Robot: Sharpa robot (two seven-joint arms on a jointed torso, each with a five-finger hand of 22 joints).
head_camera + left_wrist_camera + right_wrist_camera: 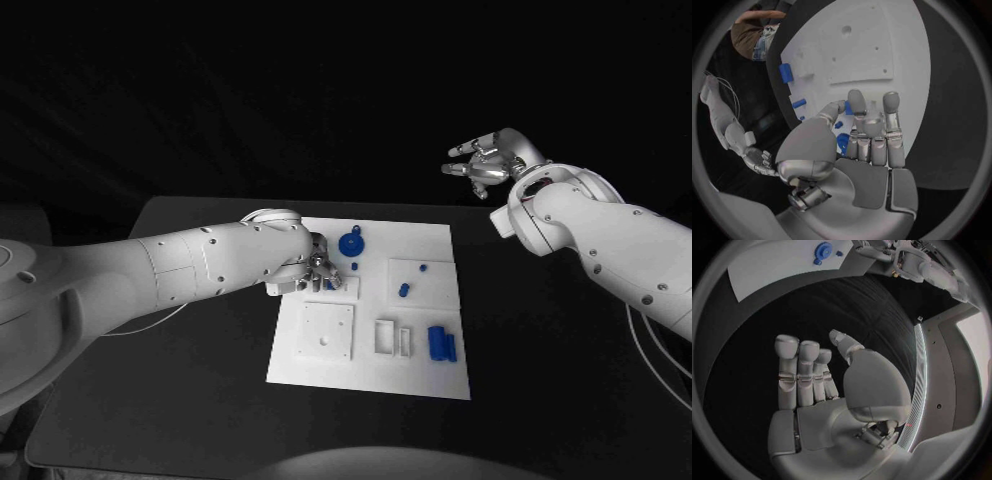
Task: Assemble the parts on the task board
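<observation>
In the head view the task board [378, 340] lies in the middle of the black table [548, 360], and the left hand [310, 272] hangs low over its far-left part, beside the round blue part [352, 243]; other blue parts [441, 343] lie near the board's right edge, and one small blue piece [405, 290] sits toward the middle. The right hand [490, 160] is raised well away from the board, fingers loosely curled and carrying nothing. In the left wrist view the left hand [861, 150] reaches over the board [879, 45] with its fingers [891, 107] bent, the middle ones curled further in, and the thumb bent in toward them; a small blue part [843, 141] shows at the gap between thumb and fingers, but whether it is pinched or just lies beneath I cannot tell. In the right wrist view the right hand [817, 385] is open out past the table's far edge, holding nothing, with the board's corner [773, 265] and the round blue part [823, 249] far off. By my judgement the step in hand is picking up or seating a small part at the board's left side; next it calls for a sure pinch and careful alignment over its socket.
</observation>
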